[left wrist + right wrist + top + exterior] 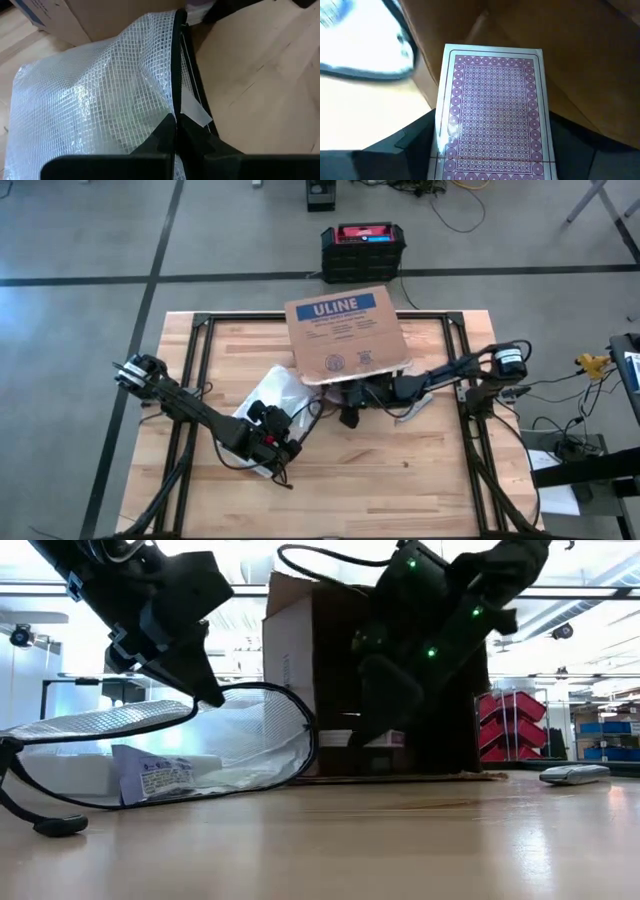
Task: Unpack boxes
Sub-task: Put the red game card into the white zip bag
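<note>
The cardboard box [345,332] lay tipped on its side toward the far middle of the tabletop [420,480], its open mouth facing the near edge. Corrugated board like this was probably light and fairly stiff, though its loose flaps would bend; a wall or flap edge looked the best place to take hold, or it could simply be steadied while things were drawn out.

The right gripper [352,412] reached in from the right side, its arm stretched low across the tabletop to the box's mouth. Its fingers stood wide on either side of a pack of playing cards [492,115] with a purple patterned back, which sat between them at the box's opening; whether they actually pressed on it could not be told. The pack would likely be light, rigid and smooth, so best gripped by its long edges.

The left gripper [176,131], angled down from the near left, had its fingers closed on the black rim of a clear mesh bag [270,395] beside the box.
</note>
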{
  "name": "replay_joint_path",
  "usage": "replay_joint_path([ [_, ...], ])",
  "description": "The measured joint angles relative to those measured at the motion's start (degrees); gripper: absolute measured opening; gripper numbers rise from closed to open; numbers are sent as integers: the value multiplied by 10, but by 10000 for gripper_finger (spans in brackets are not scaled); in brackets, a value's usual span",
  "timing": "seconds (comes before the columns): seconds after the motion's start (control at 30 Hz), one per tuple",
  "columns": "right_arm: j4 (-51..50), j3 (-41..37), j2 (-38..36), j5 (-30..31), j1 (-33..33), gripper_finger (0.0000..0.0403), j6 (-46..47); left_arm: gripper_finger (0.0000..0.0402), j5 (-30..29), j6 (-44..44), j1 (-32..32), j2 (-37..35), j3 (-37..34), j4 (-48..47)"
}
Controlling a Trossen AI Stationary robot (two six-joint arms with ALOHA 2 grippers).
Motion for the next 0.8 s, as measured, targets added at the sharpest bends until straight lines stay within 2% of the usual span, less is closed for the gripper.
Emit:
replay_joint_path([
  [0.27,-57,0,-14,18,70,281,40,0,5,-5,0,0,0,-13],
  [0.43,-43,0,-14,21,137,281,89,0,4,-8,1,0,0,-11],
  [0.63,102,1,26,18,171,281,109,0,6,44,0,0,0,69],
  [0.8,183,36,97,20,166,281,98,0,68,90,-1,0,0,116],
])
